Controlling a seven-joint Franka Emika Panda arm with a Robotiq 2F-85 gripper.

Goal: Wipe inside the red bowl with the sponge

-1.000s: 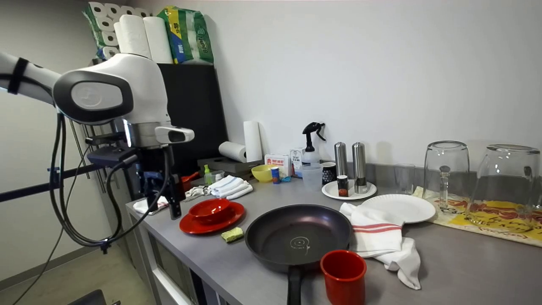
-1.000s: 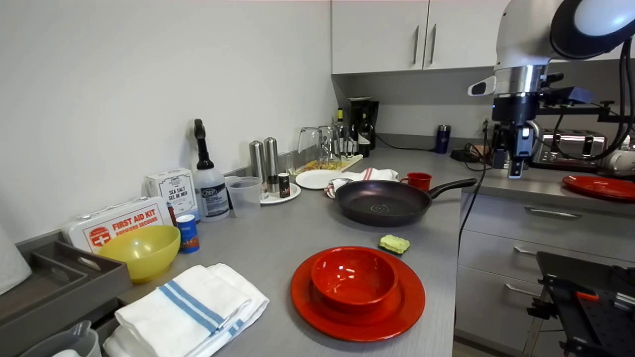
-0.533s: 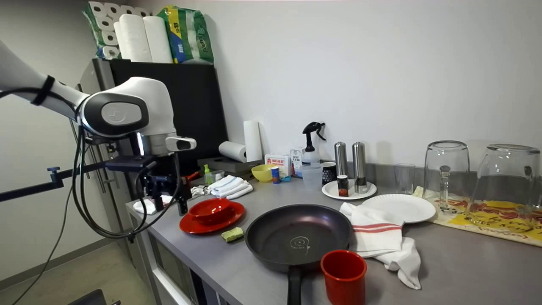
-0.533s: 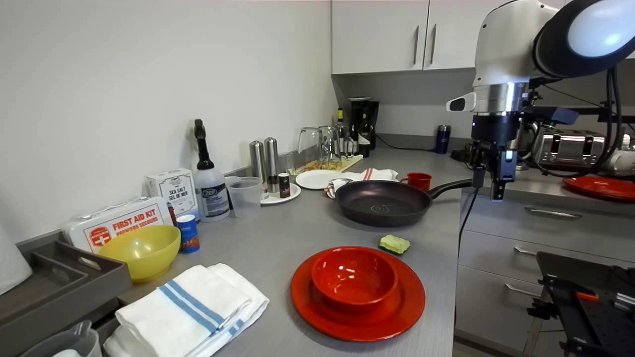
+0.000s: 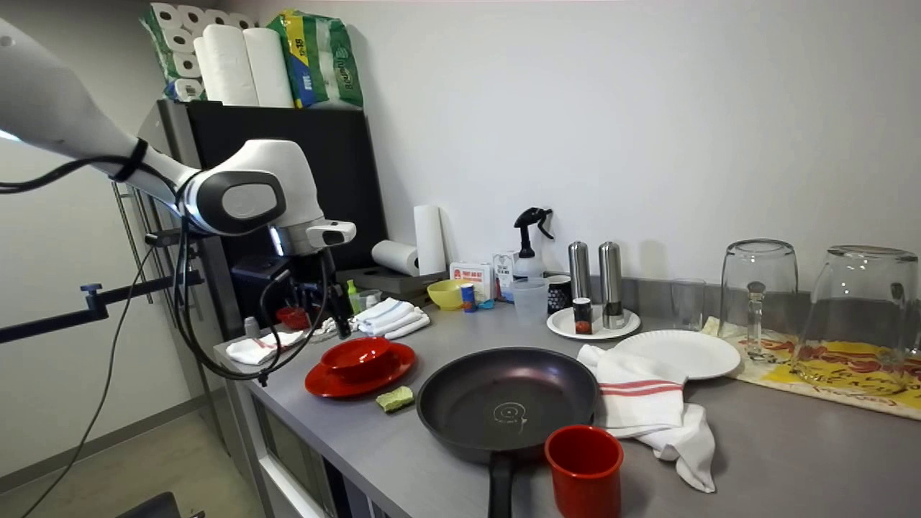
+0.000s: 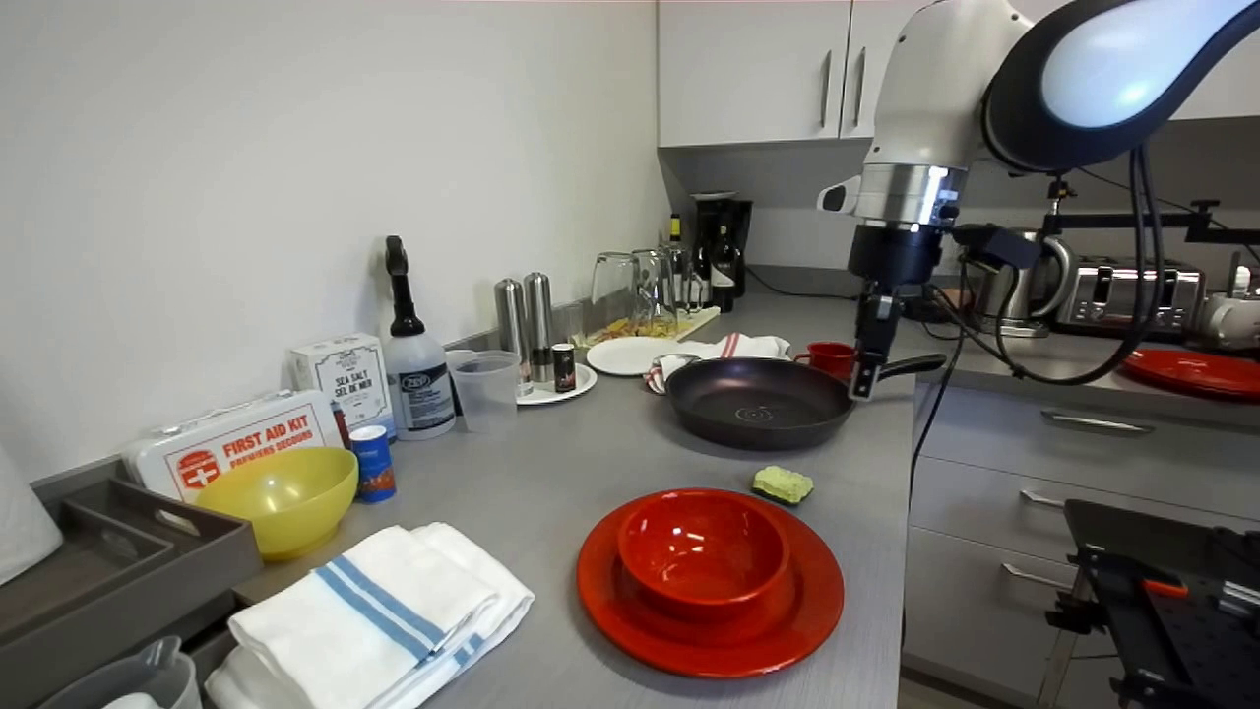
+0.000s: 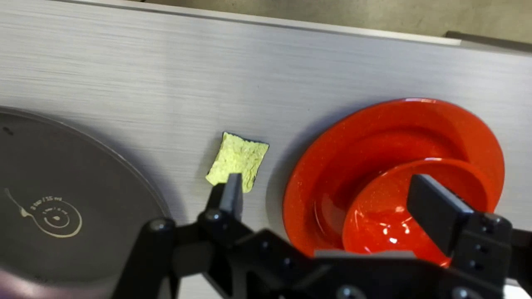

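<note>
One sponge, one frying pan, two silver grinders

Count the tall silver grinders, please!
2 show. In an exterior view, one silver grinder stands behind the black shaker; the other silver grinder is right of it, on the small white plate.

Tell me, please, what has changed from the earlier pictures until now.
The gripper has moved farther in over the counter toward the wall, with its jaws open. Nothing was taken hold of or let go. The sponge, the red bowl on its red plate, and the black frying pan stayed where they were.
</note>
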